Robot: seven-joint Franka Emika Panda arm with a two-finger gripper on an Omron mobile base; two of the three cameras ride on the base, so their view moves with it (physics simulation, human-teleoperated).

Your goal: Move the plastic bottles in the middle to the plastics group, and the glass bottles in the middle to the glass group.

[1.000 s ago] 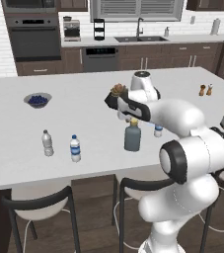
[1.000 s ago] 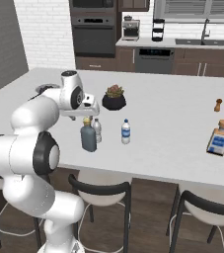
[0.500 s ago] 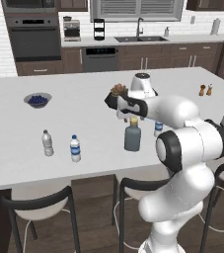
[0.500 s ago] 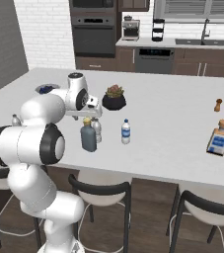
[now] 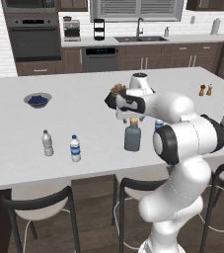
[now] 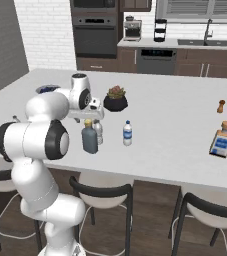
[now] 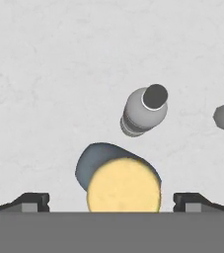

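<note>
Directly above grey-blue bottle [image 7: 117,178], spread gripper [image 7: 111,201]

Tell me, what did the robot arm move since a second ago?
The arm folded in, bringing the open claw right above the grey-blue bottle with the tan stopper. It grabbed nothing. All the bottles, the plant pot and the bowl stayed put.

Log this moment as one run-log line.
gripper: open | above: grey-blue glass bottle, not gripped | plain plastic bottle: upright beside it | moved: none
</note>
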